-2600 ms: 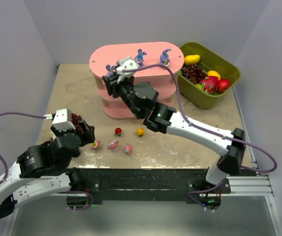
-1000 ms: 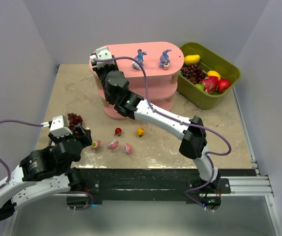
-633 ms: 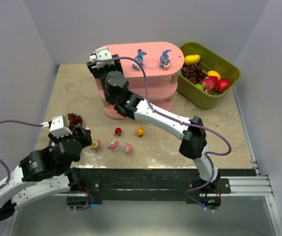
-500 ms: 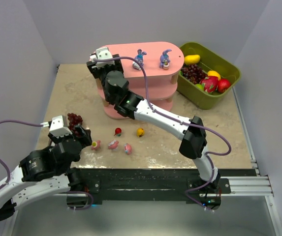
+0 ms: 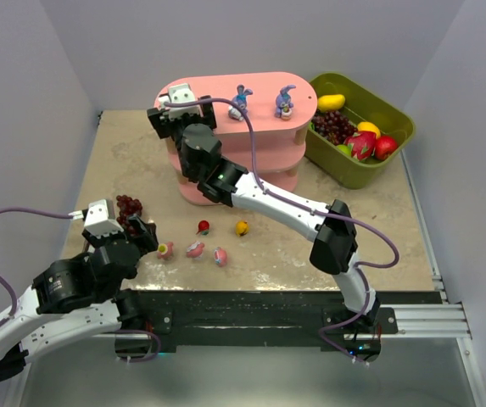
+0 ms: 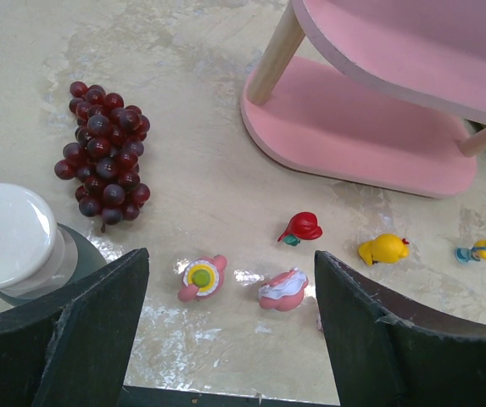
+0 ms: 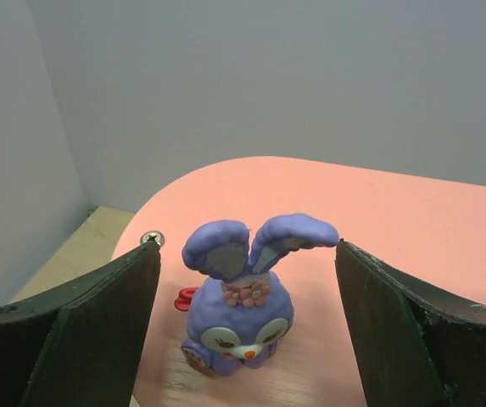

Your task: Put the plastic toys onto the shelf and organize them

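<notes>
The right pincer (image 5: 179,106) is standing wide open at the left end of the shelf's (image 5: 226,85) top board, its fingers flanking an upright purple bunny (image 7: 238,318) without touching it. Two more purple bunnies (image 5: 242,98) are standing further right on that board. The left pincer (image 6: 230,259), also released and empty, is hovering over the worktop (image 5: 124,144) in front of the shelf, above small toys (image 6: 285,288) lying there.

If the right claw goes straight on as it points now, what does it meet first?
Probably the purple bunny standing on the pink shelf, between the open fingers of the right claw.
</notes>
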Available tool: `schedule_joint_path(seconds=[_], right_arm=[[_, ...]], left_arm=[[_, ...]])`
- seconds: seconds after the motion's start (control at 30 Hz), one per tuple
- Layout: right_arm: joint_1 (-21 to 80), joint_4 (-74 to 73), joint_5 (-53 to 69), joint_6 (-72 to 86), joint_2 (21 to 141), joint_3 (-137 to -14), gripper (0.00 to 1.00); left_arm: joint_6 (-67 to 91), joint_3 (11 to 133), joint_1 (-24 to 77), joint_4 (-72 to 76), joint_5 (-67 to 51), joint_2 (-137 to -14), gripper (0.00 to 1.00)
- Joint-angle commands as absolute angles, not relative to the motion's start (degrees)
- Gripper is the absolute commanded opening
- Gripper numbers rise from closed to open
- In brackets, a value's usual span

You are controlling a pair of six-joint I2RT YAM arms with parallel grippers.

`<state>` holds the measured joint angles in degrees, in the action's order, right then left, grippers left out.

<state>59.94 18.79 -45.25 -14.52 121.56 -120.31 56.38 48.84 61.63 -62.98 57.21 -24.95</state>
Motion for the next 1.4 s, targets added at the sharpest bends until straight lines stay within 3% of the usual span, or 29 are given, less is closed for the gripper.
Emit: schedule_joint_path(seconds=[0.0,0.5,0.97,1.33,1.37], right_arm=[[59.77,19.43,-43.69,-11.61,116.90,-119.27,0.88],[59.77,19.16,-40.70,-9.84,110.22,-115.40,0.91],[59.77,12.67,-32.26,-6.16,96.70,-108.11,0.92],[59.41,3.26,-37.09,2.36,73.42,-84.92,0.93],[59.24,1.08,-37.26,4.72,71.56,-82.99,0.94]], left_arm=[[56.43,48.52,61.70,-61.00,58.89,-24.52,0.83],[56.43,48.78,61.61,-61.08,58.80,-24.78,0.84],[56.34,49.83,61.70,-61.08,58.10,-26.63,0.83],[48.35,50.36,61.70,-54.50,54.32,-27.16,0.87],[48.25,50.36,61.70,-54.23,53.62,-27.25,0.97]])
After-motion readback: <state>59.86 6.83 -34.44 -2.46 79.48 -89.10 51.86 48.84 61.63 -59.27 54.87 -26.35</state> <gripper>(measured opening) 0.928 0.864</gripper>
